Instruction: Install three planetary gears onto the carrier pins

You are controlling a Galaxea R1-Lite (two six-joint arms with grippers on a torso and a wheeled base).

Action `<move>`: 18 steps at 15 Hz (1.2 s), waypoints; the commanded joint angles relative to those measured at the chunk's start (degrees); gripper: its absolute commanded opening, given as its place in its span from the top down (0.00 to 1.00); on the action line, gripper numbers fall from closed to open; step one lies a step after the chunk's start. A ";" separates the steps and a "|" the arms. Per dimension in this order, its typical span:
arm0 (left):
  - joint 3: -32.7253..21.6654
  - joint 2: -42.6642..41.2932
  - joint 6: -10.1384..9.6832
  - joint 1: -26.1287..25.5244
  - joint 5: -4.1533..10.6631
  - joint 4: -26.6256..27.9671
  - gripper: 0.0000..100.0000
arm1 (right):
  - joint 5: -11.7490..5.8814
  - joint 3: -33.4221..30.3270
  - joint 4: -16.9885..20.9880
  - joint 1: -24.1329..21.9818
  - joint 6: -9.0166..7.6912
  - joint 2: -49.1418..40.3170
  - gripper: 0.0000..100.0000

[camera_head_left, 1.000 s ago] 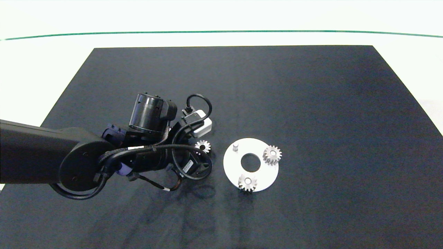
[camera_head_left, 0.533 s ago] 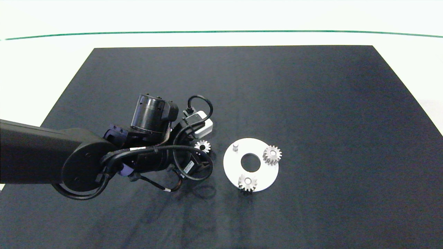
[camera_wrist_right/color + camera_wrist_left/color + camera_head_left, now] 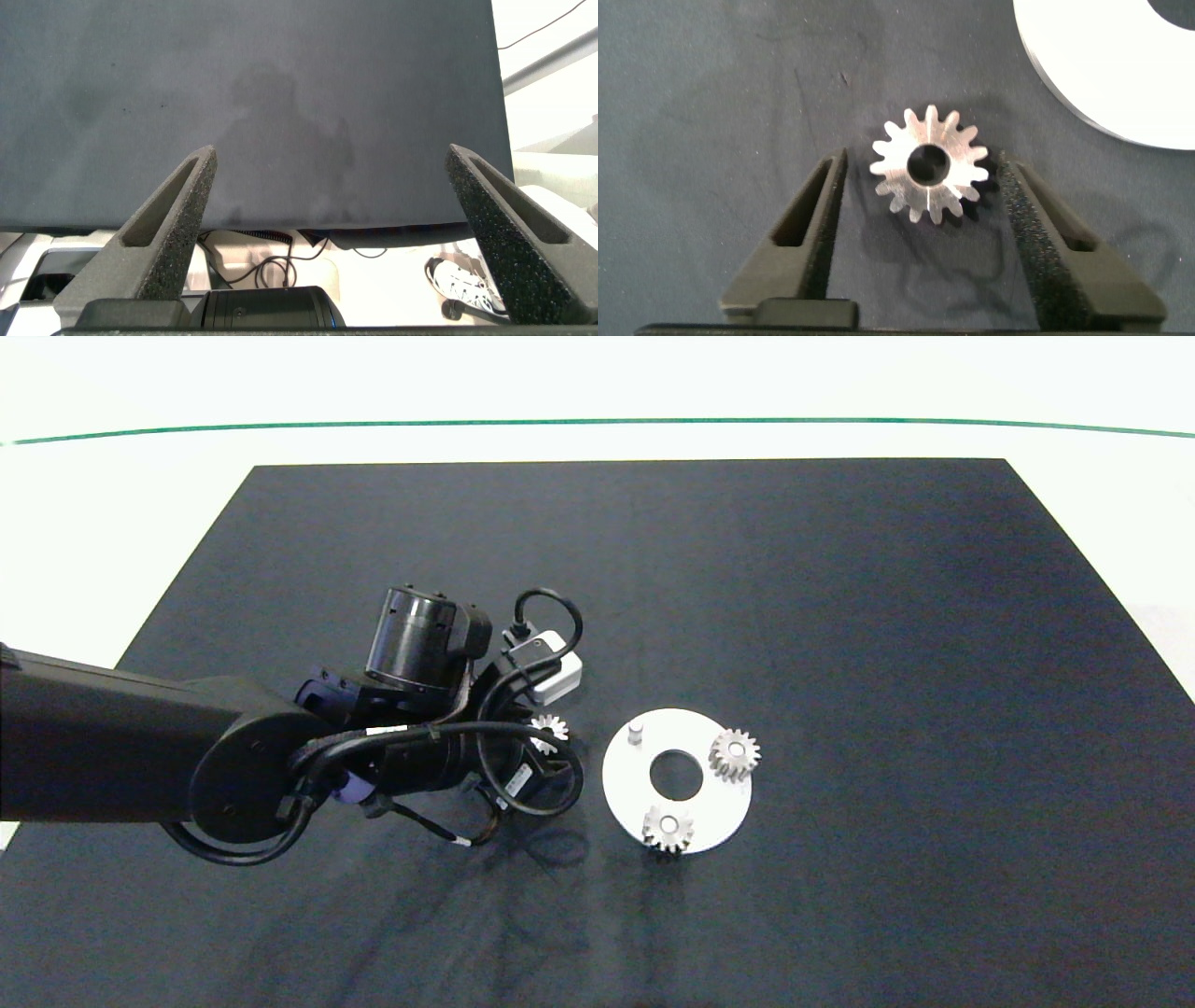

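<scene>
- The loose planetary gear is lying flat on the black mat, just off the left side of the white disc, not touching it.
- In the left wrist view the disc's edge shows near that gear, with a strip of mat between them.
- The left gripper is down around the loose gear, spread apart, one finger on each side. One foam pad looks to be right at the teeth, the other finger has a clear gap, so nothing's pinched.
- The other two gears are already sitting on pins on the disc: one on the right side, one at the near edge.
- One carrier pin stands bare at the disc's upper left, the side closest to the loose gear.
- The left arm comes in from the left and covers part of the loose gear in the head view.
- The right gripper is way off from all this, fingers wide apart, hanging over the mat's edge with nothing between them. A shoe shows on the floor below.
</scene>
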 commanded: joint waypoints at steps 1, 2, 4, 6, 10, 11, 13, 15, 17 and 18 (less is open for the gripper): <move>-0.56 0.23 0.17 0.07 0.03 -0.05 0.43 | 0.03 0.20 0.24 0.02 -0.08 -0.01 0.00; -0.56 0.23 0.17 0.07 0.03 -0.05 0.44 | 0.03 0.29 0.24 0.02 -0.08 0.08 0.00; -0.39 0.23 0.08 0.07 0.03 0.04 0.49 | -0.05 0.29 0.24 0.02 -0.08 -0.01 0.00; -0.47 0.23 0.08 -0.02 0.03 0.04 0.53 | 0.03 0.29 0.24 0.02 0.00 0.08 0.00; -0.30 0.23 -0.01 0.16 0.03 0.13 0.61 | -0.05 0.29 0.24 0.02 0.00 -0.01 0.00; -0.30 0.15 -0.01 0.16 0.03 0.22 0.62 | 0.03 0.29 0.24 0.02 0.00 -0.01 0.00; -0.30 0.23 -0.01 0.16 0.03 0.22 0.67 | -0.05 0.29 0.24 0.02 0.00 -0.01 0.00; -0.12 0.23 -0.10 0.07 0.03 0.22 0.71 | 0.03 0.29 0.24 0.02 0.00 -0.01 0.00; -0.03 0.23 -0.36 -0.02 0.03 0.22 0.74 | 0.03 0.29 0.24 0.02 0.00 -0.01 0.00; -0.03 0.23 -0.36 -0.02 0.03 0.22 0.77 | 0.03 0.38 0.24 0.02 0.00 -0.01 0.00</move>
